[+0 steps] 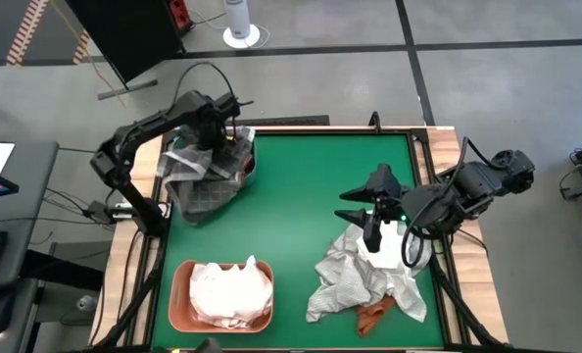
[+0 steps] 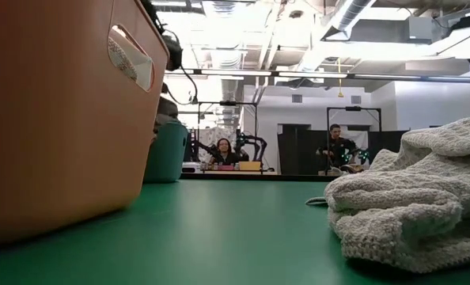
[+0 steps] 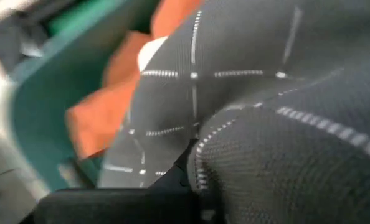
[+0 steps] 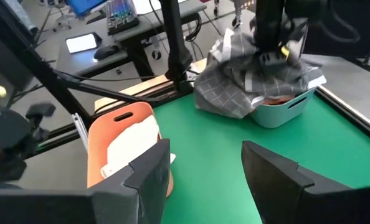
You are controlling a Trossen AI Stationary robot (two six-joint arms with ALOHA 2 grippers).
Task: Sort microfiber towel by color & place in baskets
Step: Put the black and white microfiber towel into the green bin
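left hand (image 1: 216, 137) over teal basket (image 4: 283, 107), gripping grid-lined grey towel (image 1: 198, 186) draping over basket rim | right hand (image 1: 369, 211) hanging open above pale towel pile (image 1: 355, 275) on counter (image 1: 301, 196) | white towels (image 1: 230, 289) sitting in orange basket (image 1: 178, 304)

text: none is showing legibly | labels: none | brands: none | numbers: none | signs: none is reading clearly in any view

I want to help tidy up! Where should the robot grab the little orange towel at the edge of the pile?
Probably the free end of the orange towel, coming straight down with the open right end effector. That end pokes out from under the pale towels on the green table, so nothing covers it.
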